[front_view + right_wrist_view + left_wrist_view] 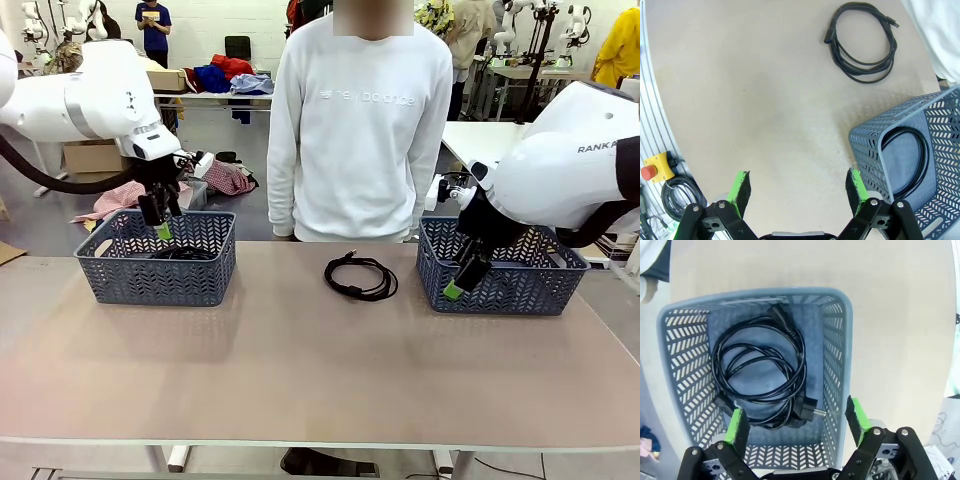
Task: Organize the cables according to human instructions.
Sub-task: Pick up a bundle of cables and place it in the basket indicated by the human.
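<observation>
The left jaws are hanging spread wide over the left basket (155,275), where one cable (803,365) is lying coiled. The right jaws are spread wide too, hanging beside the right basket (520,290), which is holding another cable (926,155). A third cable (333,278) is lying on the bench (300,370) between the baskets.

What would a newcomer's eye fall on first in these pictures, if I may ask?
A black cable coil lies alone on the table between two grey-blue baskets, just before the standing person. The left gripper hangs open above the left basket, where another coiled cable with plugs rests. The right gripper, also open, hangs beside the right basket, which holds a third coil.
</observation>
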Action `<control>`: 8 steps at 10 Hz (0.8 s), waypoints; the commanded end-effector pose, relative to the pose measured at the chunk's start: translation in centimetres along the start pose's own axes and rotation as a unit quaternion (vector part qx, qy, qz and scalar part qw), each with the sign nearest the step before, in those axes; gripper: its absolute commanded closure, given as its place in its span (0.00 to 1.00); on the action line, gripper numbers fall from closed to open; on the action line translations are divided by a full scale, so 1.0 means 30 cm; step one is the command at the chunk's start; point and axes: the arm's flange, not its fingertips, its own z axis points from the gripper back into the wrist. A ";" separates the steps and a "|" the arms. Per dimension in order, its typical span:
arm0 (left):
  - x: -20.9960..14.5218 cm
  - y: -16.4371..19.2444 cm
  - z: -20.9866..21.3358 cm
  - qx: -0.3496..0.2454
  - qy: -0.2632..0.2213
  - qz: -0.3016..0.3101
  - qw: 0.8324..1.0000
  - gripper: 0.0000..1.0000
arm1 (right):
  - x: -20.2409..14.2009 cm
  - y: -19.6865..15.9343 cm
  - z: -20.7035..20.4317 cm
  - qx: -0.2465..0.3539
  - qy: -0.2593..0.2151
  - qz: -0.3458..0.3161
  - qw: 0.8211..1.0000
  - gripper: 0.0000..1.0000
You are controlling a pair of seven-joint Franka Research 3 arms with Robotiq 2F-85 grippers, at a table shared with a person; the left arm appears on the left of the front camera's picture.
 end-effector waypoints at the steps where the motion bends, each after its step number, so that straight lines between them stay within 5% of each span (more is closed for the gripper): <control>1: 0.000 -0.004 -0.009 -0.004 -0.026 0.010 1.000 0.00 | 0.002 0.000 0.001 -0.003 -0.001 -0.003 1.000 0.00; 3: 0.022 -0.026 -0.059 -0.005 -0.037 0.054 0.998 0.00 | 0.002 0.000 0.001 -0.003 -0.001 -0.003 1.000 0.00; 4: 0.006 0.000 -0.011 -0.001 -0.015 0.011 1.000 0.00 | 0.002 0.000 0.001 -0.003 -0.001 -0.003 1.000 0.00; 8: 0.006 0.000 -0.011 -0.001 -0.015 0.011 1.000 0.00 | 0.002 0.000 0.001 -0.003 -0.001 -0.003 1.000 0.00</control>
